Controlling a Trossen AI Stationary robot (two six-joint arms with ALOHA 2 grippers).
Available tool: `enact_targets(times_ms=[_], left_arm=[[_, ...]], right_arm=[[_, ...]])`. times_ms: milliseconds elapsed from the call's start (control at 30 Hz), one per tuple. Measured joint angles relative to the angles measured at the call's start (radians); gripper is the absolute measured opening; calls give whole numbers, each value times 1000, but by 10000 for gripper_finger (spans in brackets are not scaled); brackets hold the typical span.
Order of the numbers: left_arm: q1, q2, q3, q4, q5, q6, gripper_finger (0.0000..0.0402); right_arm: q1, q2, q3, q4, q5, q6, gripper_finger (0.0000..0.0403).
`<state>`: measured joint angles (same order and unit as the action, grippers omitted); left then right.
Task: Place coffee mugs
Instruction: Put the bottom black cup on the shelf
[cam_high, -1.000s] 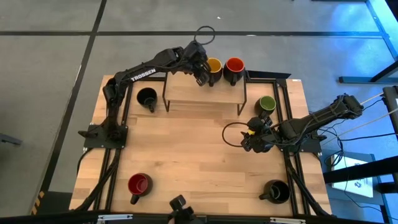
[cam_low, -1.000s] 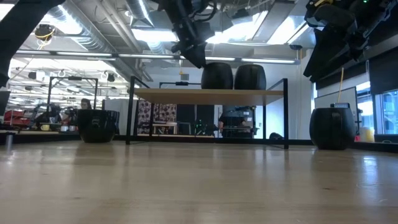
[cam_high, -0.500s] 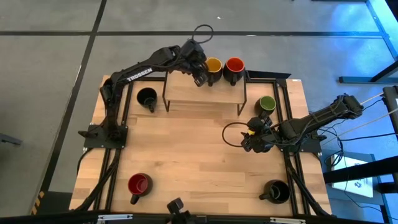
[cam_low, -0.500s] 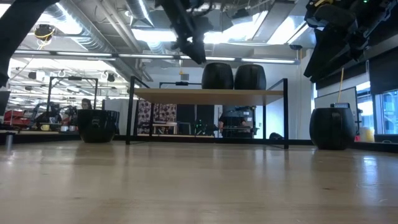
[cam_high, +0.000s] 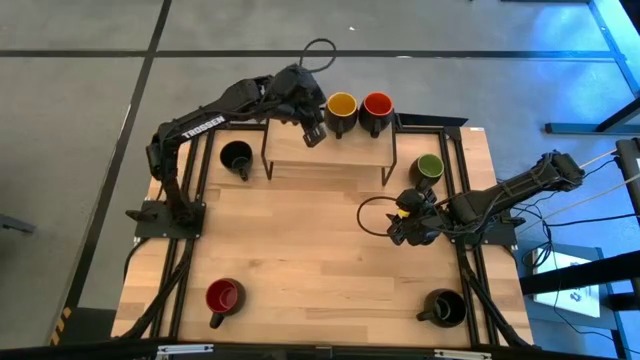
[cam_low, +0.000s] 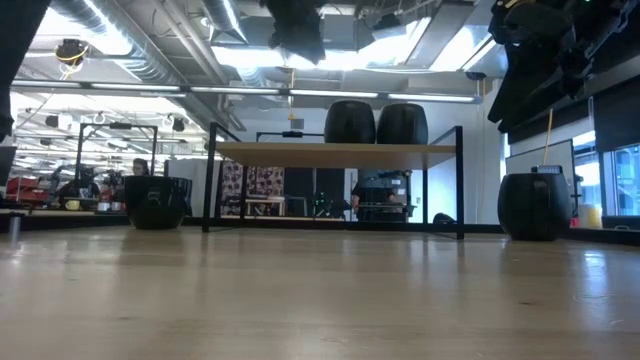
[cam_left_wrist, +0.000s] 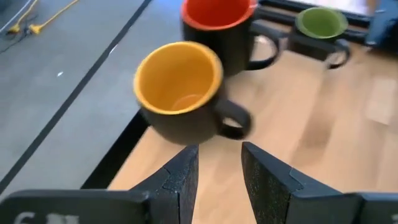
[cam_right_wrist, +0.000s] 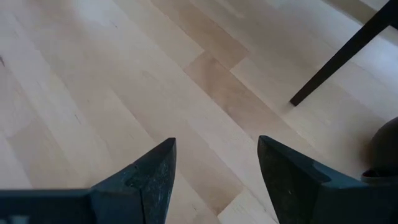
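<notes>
Two mugs stand on their bases on the raised wooden shelf (cam_high: 330, 150): the yellow-inside mug (cam_high: 341, 106) and a red-inside mug (cam_high: 376, 105). The green-inside mug (cam_high: 429, 167) stands on the table right of the shelf, a black-inside mug (cam_high: 237, 157) left of it. A second red-inside mug (cam_high: 223, 297) and a second black-inside mug (cam_high: 443, 307) stand near the front edge. My left gripper (cam_high: 312, 132) is open and empty above the shelf, just left of the yellow mug (cam_left_wrist: 180, 87). My right gripper (cam_high: 400, 228) is open and empty above the table's right part.
The shelf stands on thin black legs (cam_low: 212, 180) at the table's far middle. Black frame rails (cam_high: 190, 270) run along the table's left and right sides. Bare wood (cam_high: 320, 260) lies between the shelf and the front mugs.
My left gripper has drawn back from the yellow mug, rising and going a little toward the table's left and near edge. The yellow mug stays on the shelf beside the red one.
</notes>
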<state>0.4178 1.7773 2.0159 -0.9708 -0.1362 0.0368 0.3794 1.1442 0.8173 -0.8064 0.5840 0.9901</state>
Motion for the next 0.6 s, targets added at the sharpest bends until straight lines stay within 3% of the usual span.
enact_targets(times_ms=[367, 467, 600], left_arm=[[-147, -93, -14, -4, -34, -3, 116], [-181, -157, -121, 70, -35, -9, 116], [-204, -293, -367, 234, -33, -45, 116]], right_arm=[[0, 0, 0, 29, 0, 7, 214], [0, 0, 0, 44, 0, -1, 214], [0, 0, 0, 48, -7, -3, 214]])
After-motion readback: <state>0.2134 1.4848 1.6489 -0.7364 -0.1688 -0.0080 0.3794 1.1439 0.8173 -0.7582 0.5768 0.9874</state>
